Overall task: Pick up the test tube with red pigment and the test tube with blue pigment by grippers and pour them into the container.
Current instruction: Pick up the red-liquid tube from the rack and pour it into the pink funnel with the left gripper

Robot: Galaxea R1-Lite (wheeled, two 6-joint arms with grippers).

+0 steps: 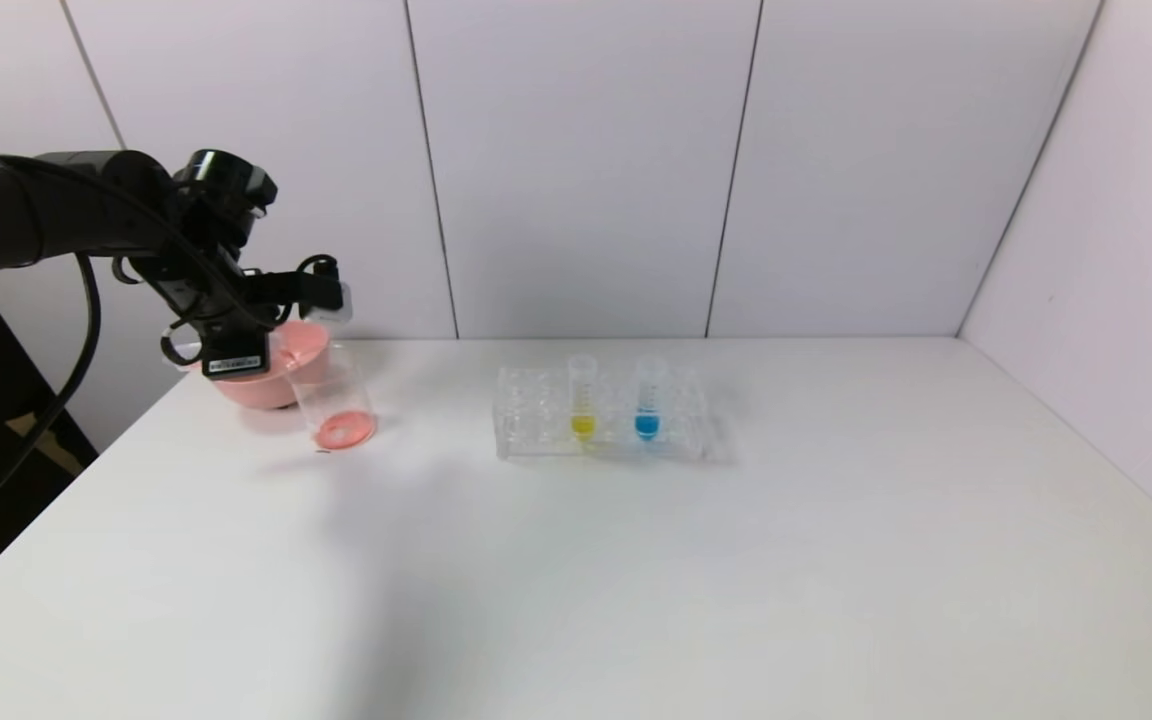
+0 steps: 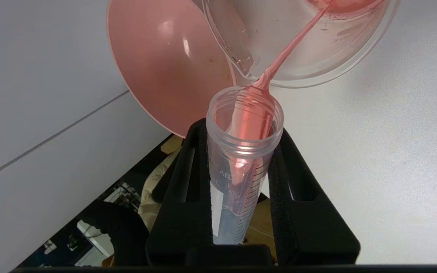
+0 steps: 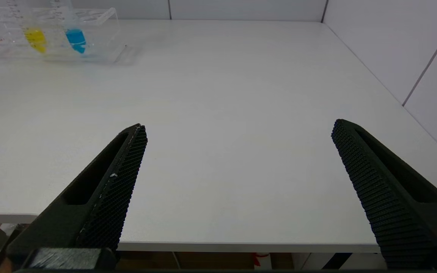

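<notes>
My left gripper (image 1: 324,292) is shut on the test tube with red pigment (image 2: 241,167) and holds it tilted, mouth down, over the container (image 1: 334,400). In the left wrist view the gripper (image 2: 241,129) clamps the tube's sides. A thin red stream runs from the tube's mouth into the clear container (image 2: 317,57), which has red liquid at its bottom. The test tube with blue pigment (image 1: 647,402) stands upright in the clear rack (image 1: 526,412); it also shows in the right wrist view (image 3: 75,37). My right gripper (image 3: 237,129) is open and empty above the table's near edge.
A pink bowl (image 1: 261,380) stands just behind the container at the table's far left; it also shows in the left wrist view (image 2: 165,64). A yellow-liquid tube (image 1: 583,402) stands in the rack beside the blue one. White walls close the back and right.
</notes>
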